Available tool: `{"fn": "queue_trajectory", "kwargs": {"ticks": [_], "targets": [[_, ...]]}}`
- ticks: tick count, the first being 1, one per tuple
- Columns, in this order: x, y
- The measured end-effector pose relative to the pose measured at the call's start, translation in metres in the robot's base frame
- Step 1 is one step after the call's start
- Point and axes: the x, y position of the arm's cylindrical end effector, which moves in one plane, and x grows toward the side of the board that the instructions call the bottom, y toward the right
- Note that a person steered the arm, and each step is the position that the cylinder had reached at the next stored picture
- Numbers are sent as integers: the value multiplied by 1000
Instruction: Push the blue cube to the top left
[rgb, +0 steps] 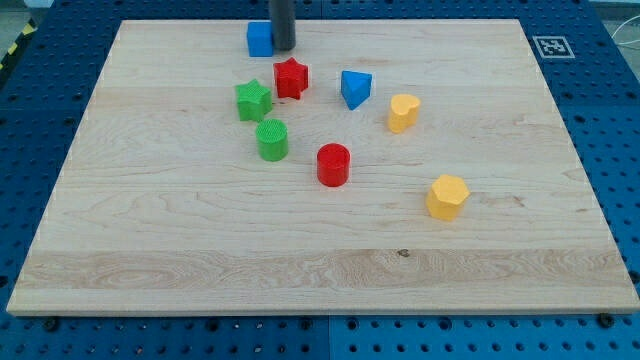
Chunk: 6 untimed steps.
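Blue cube (259, 39) sits near the wooden board's (150, 230) top edge, a little left of the board's centre line. The arm's rod comes down just beside it; my tip (284, 48) is touching or nearly touching the cube's right face, contact not resolvable. No jaws on this rig, only the bare rod, so nothing is held. Key relation: the cube lies directly to the view's left of the tip, and the top-left corner lies further left along that same line. Judgement: a leftward push suits. Red star (291, 78) and green star (253, 100) lie below the cube, off that path.
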Motion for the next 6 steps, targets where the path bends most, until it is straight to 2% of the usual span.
{"fn": "queue_trajectory", "kwargs": {"ticks": [3,6], "targets": [[-7,-81],[-14,-94]]}}
